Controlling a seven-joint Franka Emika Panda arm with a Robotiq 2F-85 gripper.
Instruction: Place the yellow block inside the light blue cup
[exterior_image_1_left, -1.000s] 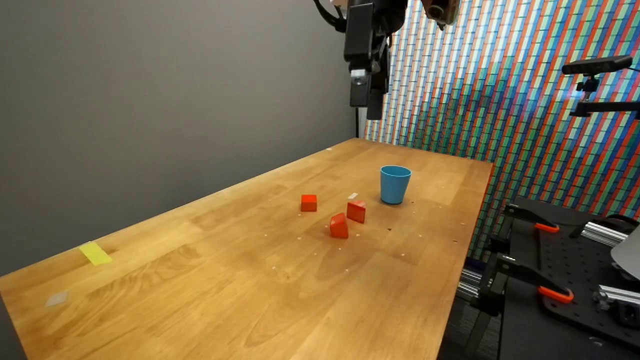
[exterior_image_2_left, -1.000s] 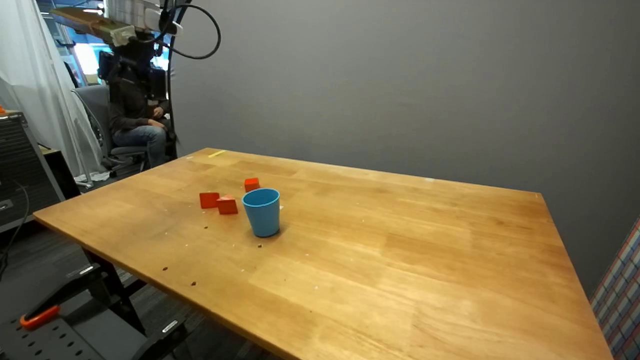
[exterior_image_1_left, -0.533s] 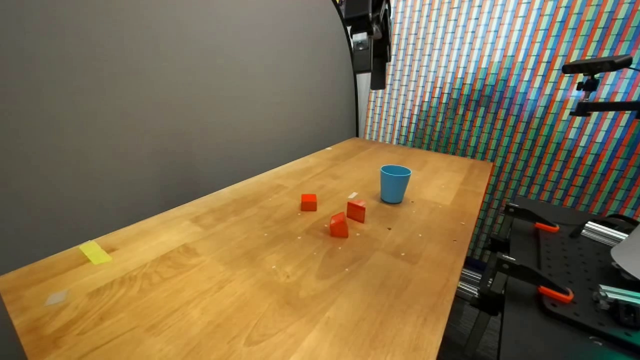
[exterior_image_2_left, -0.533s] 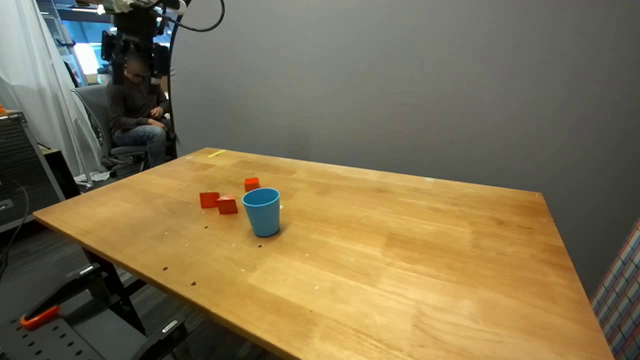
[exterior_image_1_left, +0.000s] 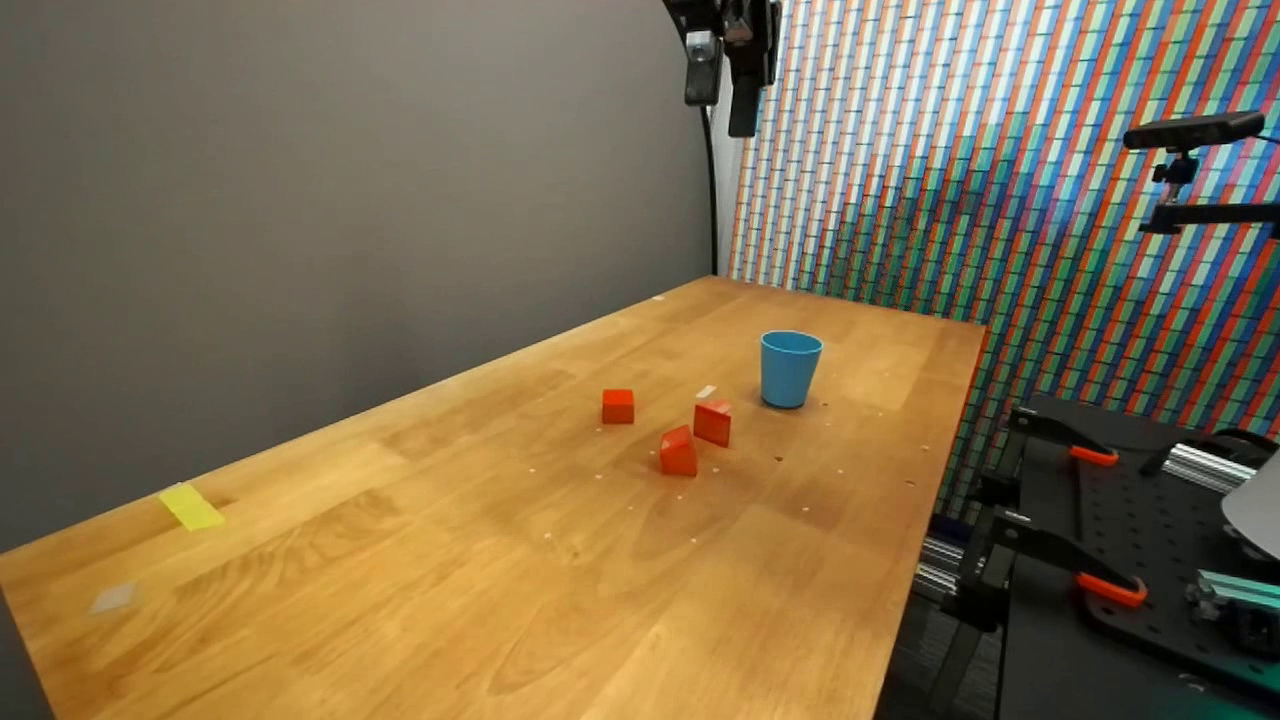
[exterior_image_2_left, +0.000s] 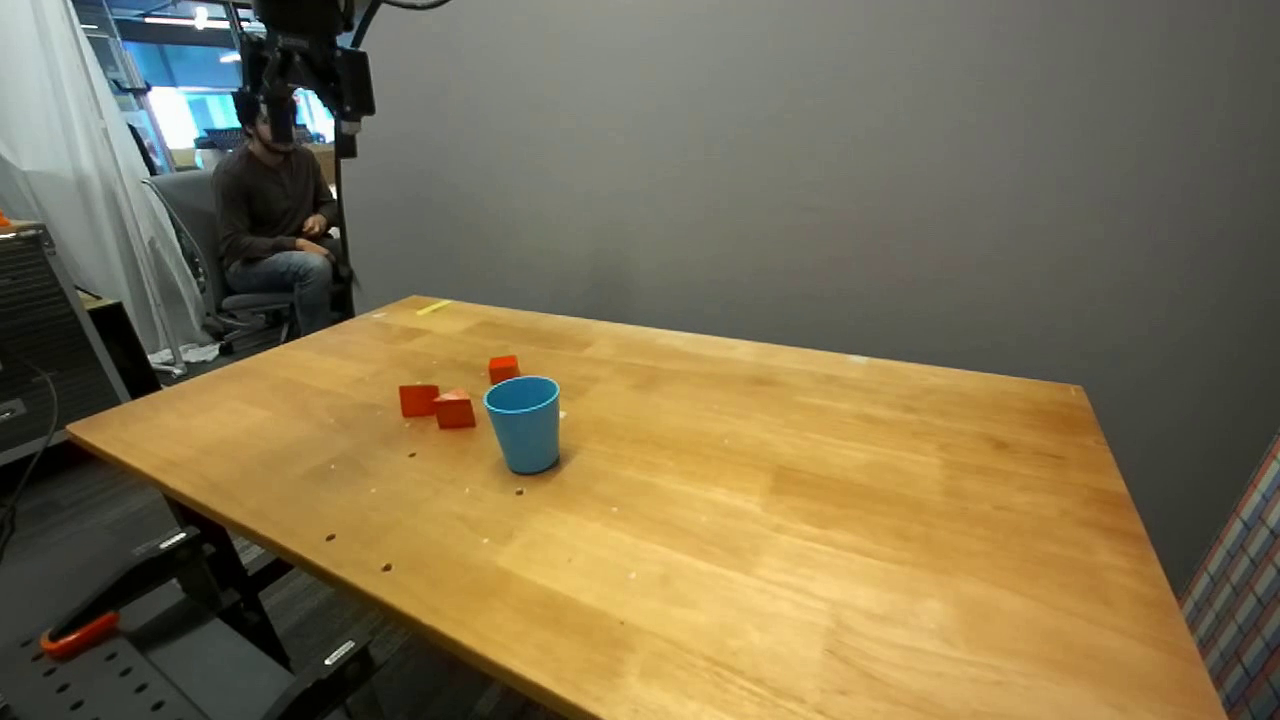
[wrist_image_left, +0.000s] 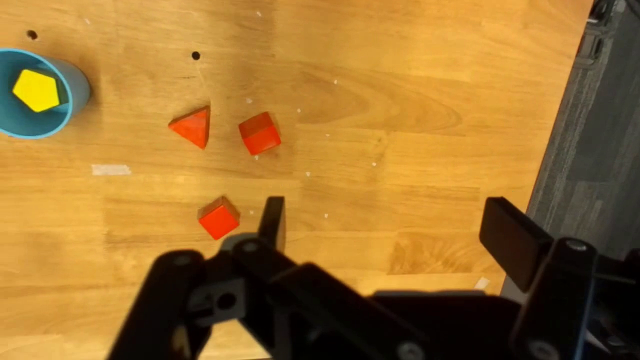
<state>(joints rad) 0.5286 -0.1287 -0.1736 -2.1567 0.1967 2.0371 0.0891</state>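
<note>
The yellow block (wrist_image_left: 37, 91) lies inside the light blue cup (wrist_image_left: 77, 88) in the wrist view. Its pentagonal face points up out of the mouth. The cup stands upright on the table in both exterior views (exterior_image_1_left: 789, 372) (exterior_image_2_left: 528, 430), where its walls hide the block. My gripper (wrist_image_left: 385, 220) is open, with its fingers wide apart and only table seen between them. It is high above the table and apart from the cup in both exterior views (exterior_image_1_left: 722, 95) (exterior_image_2_left: 314, 130).
Several red blocks stand near the cup: a cube (exterior_image_1_left: 618, 407), a triangular one (exterior_image_1_left: 712, 424) and another (exterior_image_1_left: 678, 452). A flat yellow tape scrap (exterior_image_1_left: 192, 506) lies near the table's edge. A person (exterior_image_2_left: 275, 210) sits behind the table. Clamps (exterior_image_1_left: 1070, 560) are beside the table.
My gripper has risen further above the table and tilted slightly; in an exterior view it has also shifted a little to the right. The cup and red blocks have stayed in place.
</note>
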